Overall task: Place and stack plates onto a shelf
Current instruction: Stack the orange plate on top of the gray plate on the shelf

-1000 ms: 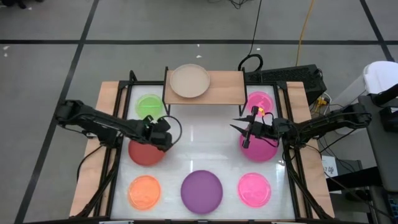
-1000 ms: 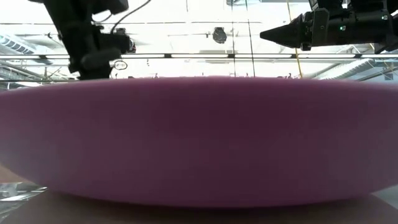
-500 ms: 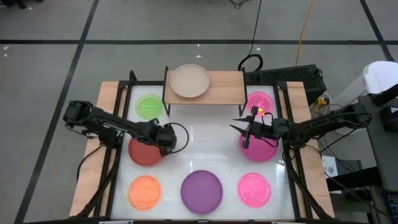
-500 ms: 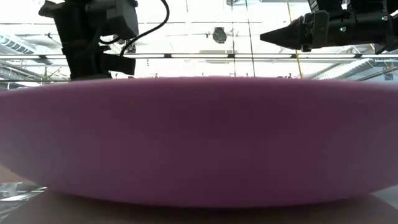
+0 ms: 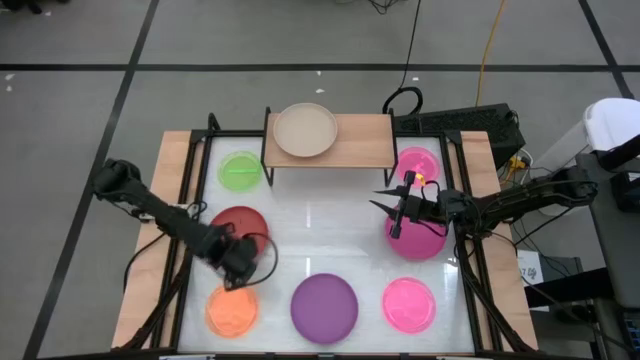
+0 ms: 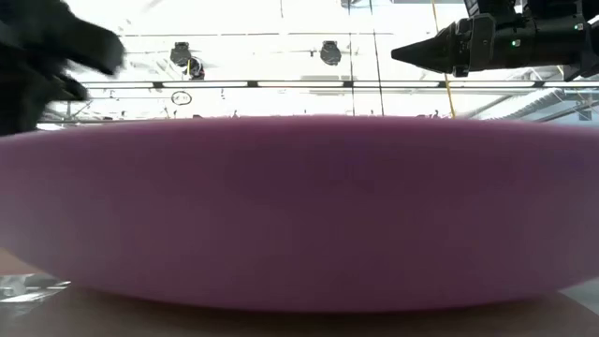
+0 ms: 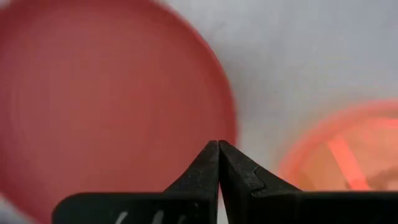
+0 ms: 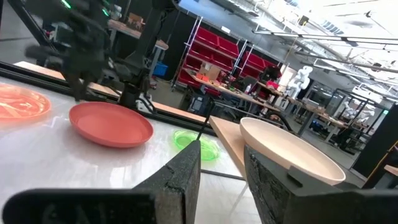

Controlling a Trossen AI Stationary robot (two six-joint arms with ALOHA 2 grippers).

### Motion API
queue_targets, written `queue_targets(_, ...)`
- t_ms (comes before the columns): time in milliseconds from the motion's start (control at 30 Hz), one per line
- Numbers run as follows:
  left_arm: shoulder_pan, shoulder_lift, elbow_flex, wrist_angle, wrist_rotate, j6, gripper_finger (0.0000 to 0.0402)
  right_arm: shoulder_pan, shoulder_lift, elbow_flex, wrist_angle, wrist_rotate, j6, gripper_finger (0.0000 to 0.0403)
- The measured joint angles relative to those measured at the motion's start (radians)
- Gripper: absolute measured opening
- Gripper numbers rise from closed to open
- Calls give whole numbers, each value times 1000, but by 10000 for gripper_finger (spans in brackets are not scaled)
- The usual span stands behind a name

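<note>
— At the table's near edge: orange plate (image 5: 232, 310), purple plate (image 5: 324, 307) and pink plate (image 5: 409, 304) in a row, none yet shelved. Just behind, left gripper (image 5: 237, 270), pinched closed on nothing, low between the orange plate and the dark red plate (image 5: 238, 226).

— Any danger there?

— Likely, yes. With tips pressed together, no way of getting around a rim. Could merely shove the dark red plate across the slick white tabletop (image 5: 320, 235), or bump the orange one. Pressing down on a rim might also flip a shallow plate.

— And across the table?

— Right gripper (image 5: 392, 212), fingers parted and empty, hanging over a magenta plate (image 5: 420, 242). Too shallow a bite on that thin lip, and possibly a slip partway through the lift.

— Farther back?

— Green plate (image 5: 240, 171) and a second magenta plate (image 5: 417, 162) flanking the shelf (image 5: 362, 141); on its left end, only the beige plate (image 5: 305, 130). Could clip the board's front edge on a low approach. Could knock the beige plate, or land a stacked plate off-centre and send it sliding off.
</note>
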Motion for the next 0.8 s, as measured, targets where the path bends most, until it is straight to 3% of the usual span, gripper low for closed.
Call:
queue_targets(133, -137, 18, 121, -128, -41, -161, 10, 0, 0, 0, 7, 1, -10, 105)
queue_targets(267, -243, 55, 210, -202, -190, -243, 10, -5, 0, 0, 14, 1, -21, 105)
queue_targets(467, -310, 69, 167, -27, -352, -186, 10, -6, 0, 0, 15, 0, -19, 105)
queue_targets(600, -303, 69, 143, -13, -369, -189, 19, -6, 0, 0, 15, 0, -7, 105)
queue_targets(800, -276, 70, 81, -9, -370, -221, 76, -5, 0, 0, 13, 0, 10, 105)
